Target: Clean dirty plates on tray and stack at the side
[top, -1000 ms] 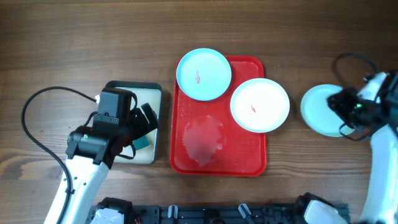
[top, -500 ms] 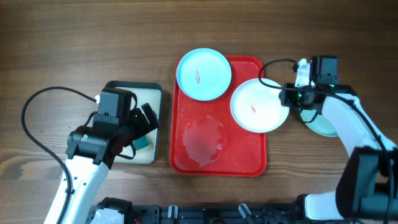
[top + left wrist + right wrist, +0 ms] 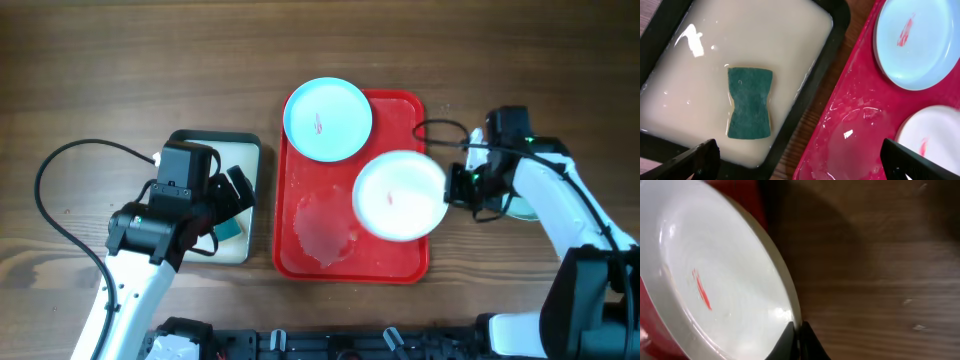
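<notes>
The red tray (image 3: 300,255) lies mid-table. A pale blue plate (image 3: 327,119) with a red smear sits on its far left corner, also in the left wrist view (image 3: 920,42). My right gripper (image 3: 452,185) is shut on the rim of the white plate (image 3: 399,195), which is lifted and tilted over the tray; its red smear shows in the right wrist view (image 3: 715,295), jaws (image 3: 799,335) pinching the rim. A second pale blue plate (image 3: 522,205) lies on the table right, mostly hidden by the arm. My left gripper (image 3: 800,162) is open above the pan's edge.
A dark-rimmed grey pan (image 3: 245,150) with milky water holds a green sponge (image 3: 750,102) left of the tray. A wet patch (image 3: 325,225) lies on the tray. Cables run by both arms.
My right gripper moved from the blue plate at the right to the white plate, closed on its rim and lifted it, shifting it left over the tray. The left arm has not moved.
</notes>
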Action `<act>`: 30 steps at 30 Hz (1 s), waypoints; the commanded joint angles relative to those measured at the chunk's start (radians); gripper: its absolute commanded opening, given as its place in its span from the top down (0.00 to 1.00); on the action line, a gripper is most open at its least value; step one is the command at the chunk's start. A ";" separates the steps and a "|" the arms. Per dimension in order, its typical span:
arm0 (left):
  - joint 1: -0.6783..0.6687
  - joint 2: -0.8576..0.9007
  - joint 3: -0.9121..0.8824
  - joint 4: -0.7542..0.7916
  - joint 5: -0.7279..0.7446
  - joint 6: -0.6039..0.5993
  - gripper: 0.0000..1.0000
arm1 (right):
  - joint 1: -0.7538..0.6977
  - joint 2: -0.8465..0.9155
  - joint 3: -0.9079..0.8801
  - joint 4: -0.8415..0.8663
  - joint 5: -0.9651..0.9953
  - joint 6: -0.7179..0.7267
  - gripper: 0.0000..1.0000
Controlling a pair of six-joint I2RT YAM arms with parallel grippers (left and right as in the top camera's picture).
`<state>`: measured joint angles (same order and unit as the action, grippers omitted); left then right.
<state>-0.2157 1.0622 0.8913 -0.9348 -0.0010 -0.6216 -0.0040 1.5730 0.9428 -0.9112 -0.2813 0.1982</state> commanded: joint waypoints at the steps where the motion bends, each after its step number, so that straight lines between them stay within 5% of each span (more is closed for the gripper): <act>1: 0.006 -0.001 0.014 0.003 0.008 0.012 0.00 | 0.122 -0.018 -0.063 0.034 -0.016 0.209 0.96; 5: 0.006 -0.001 0.014 0.060 0.012 0.011 0.00 | 0.229 -0.017 -0.150 0.208 0.003 0.356 0.95; 7: 0.006 0.000 0.013 0.056 0.016 0.013 0.00 | 0.232 -0.020 -0.141 0.230 0.012 0.338 0.77; 11: 0.006 0.049 -0.009 0.029 -0.016 0.015 0.00 | 0.232 -0.067 -0.088 0.201 0.011 0.210 0.76; 17: 0.007 0.269 -0.119 0.093 -0.072 -0.072 0.44 | 0.232 -0.238 -0.085 0.171 0.011 0.168 0.76; 21: 0.011 0.478 -0.130 0.182 -0.131 -0.146 0.52 | 0.232 -0.264 -0.085 0.130 0.011 0.168 0.76; 22: 0.011 0.518 -0.130 0.201 -0.131 -0.146 0.60 | 0.232 -0.264 -0.085 0.121 0.012 0.168 0.76; 24: 0.011 0.565 -0.130 0.230 -0.124 -0.146 0.96 | 0.232 -0.264 -0.085 0.111 0.011 0.168 0.76; 29: 0.011 0.492 -0.062 0.151 -0.124 -0.108 0.96 | 0.232 -0.264 -0.085 0.106 0.012 0.168 0.77; 30: 0.011 0.464 -0.043 0.132 -0.123 -0.081 0.86 | 0.232 -0.264 -0.085 0.106 0.013 0.168 0.76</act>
<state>-0.2100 1.5848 0.7937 -0.7547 -0.1112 -0.7452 0.2276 1.3209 0.8410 -0.8043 -0.2798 0.3798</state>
